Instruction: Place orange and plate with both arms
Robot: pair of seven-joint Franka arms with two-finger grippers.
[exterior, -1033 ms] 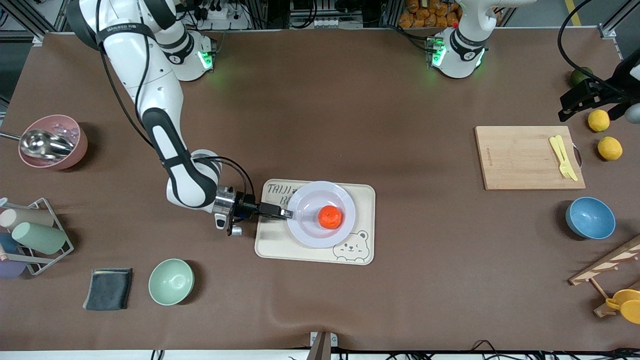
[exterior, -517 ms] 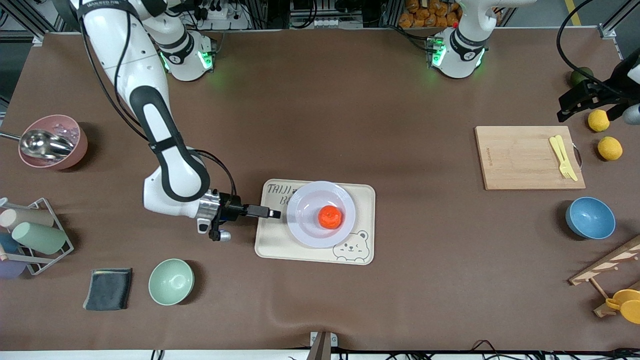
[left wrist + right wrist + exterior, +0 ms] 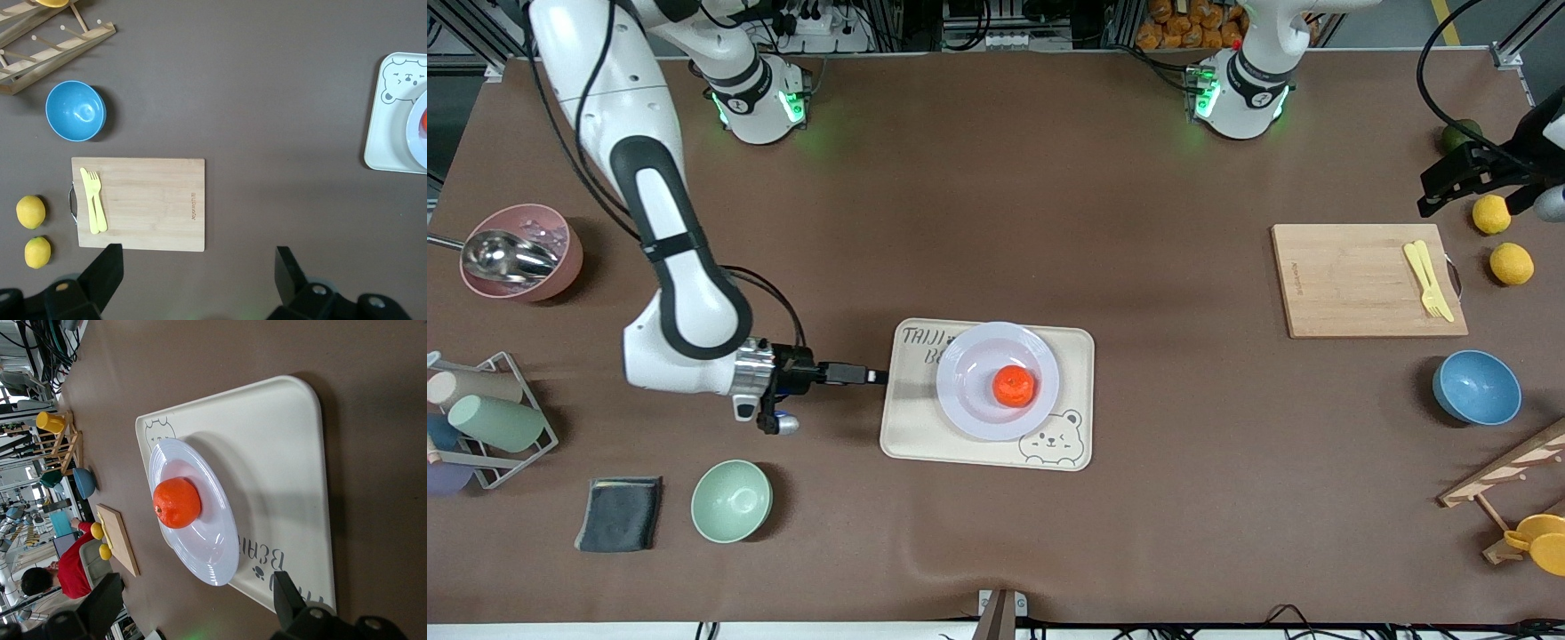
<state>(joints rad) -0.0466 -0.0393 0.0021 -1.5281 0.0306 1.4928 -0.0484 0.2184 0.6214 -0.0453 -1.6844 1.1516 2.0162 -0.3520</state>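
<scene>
A: What has moved since a second ago?

B: The right tool (image 3: 876, 376) has drawn back off the plate (image 3: 966, 402); it now sits low over the bare worktop (image 3: 996, 196), just beside the tray (image 3: 911, 436) edge toward the right arm's end, fingers spread wide and holding nothing.

A: Starting nearest the front camera, what lies there?

B: A green bowl (image 3: 731, 500) and a dark folded cloth (image 3: 619, 513). Farther back is the cream bear-printed tray, with the pale plate on it and the orange (image 3: 1014, 386) resting in the plate.

A: And farther still?

B: A wooden cutting board (image 3: 1352, 283) with a yellow fork (image 3: 1429, 278) on it, two lemons (image 3: 1511, 263) beside it. The left tool (image 3: 197, 267) hangs over that board's edge, jaws wide, empty; that arm waits.
</scene>
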